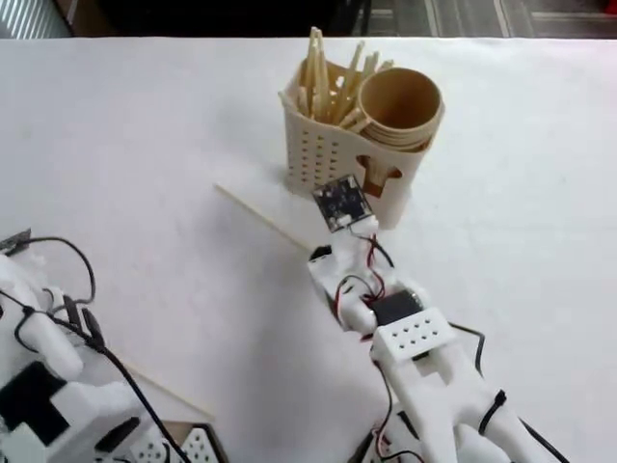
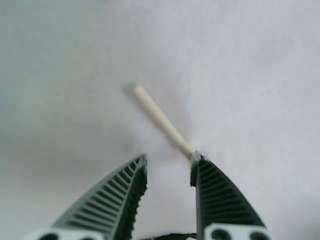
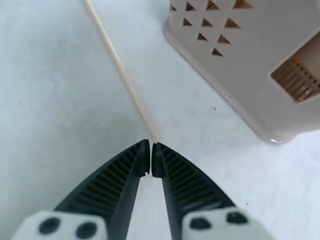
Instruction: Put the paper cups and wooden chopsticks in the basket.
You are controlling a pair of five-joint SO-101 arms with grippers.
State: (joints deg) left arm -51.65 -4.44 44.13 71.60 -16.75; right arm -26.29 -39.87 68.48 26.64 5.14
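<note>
A white worktop (image 1: 145, 116) seen from above, with my two arms coming in from its near edge. Toward the far side stands a pale perforated basket (image 1: 328, 154), upright. Inside it a bundle of wooden chopsticks (image 1: 328, 77) stands on end, fanning out above the rim, and beside the bundle, in the same basket, sits a stack of paper cups (image 1: 400, 101), open mouth up. My right arm (image 1: 415, 338) stretches from the near right corner to a spot just in front of the basket. One loose chopstick (image 1: 260, 217) lies flat on the worktop, running diagonally from open worktop toward the tip of this arm. From my right wrist, my right gripper (image 3: 150, 150) has its two black ribbed fingers pressed almost together, with a sliver of a gap between them, and the loose chopstick (image 3: 117, 62) ends right at their tips; I cannot tell whether the wood is pinched. The basket (image 3: 240, 65) wall is near, off to one side. My left arm (image 1: 39, 386) sits at the near left corner. From its wrist, my left gripper (image 2: 169, 161) is partly open over bare worktop. A second chopstick (image 2: 160, 120) lies flat ahead of it, one end touching the tip of one finger, the rest angling away. From above, this second chopstick (image 1: 164, 388) lies just beside my left arm, well apart from the basket.
</note>
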